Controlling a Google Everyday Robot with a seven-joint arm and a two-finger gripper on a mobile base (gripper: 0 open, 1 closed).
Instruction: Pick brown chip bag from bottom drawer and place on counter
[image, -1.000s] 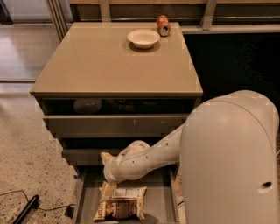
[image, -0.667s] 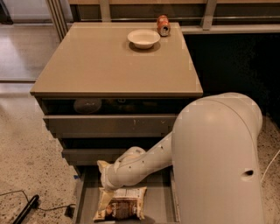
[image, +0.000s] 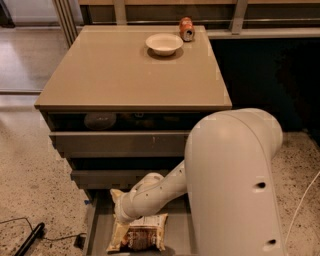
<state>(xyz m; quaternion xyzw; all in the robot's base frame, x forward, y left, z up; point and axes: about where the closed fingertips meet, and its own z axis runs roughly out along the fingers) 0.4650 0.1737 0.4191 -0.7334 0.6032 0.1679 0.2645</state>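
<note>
The brown chip bag (image: 139, 236) lies flat in the open bottom drawer (image: 97, 226), label side up, with cream edges and a dark brown centre. My white arm reaches down from the right into that drawer. The gripper (image: 121, 216) sits at the arm's tip, right over the bag's upper left part, and the wrist hides how it meets the bag. The beige counter (image: 125, 75) spreads wide above the drawers.
A white bowl (image: 164, 43) and an orange can (image: 186, 28) stand at the counter's far edge. Two wider drawers (image: 120, 142) sit above the bottom one. My bulky arm housing (image: 235, 185) fills the right foreground. A black cable (image: 30, 237) lies on the speckled floor at left.
The arm has swung left and lower into the bottom drawer, bringing the gripper down onto the bag's upper edge. The bag lies where it was.
</note>
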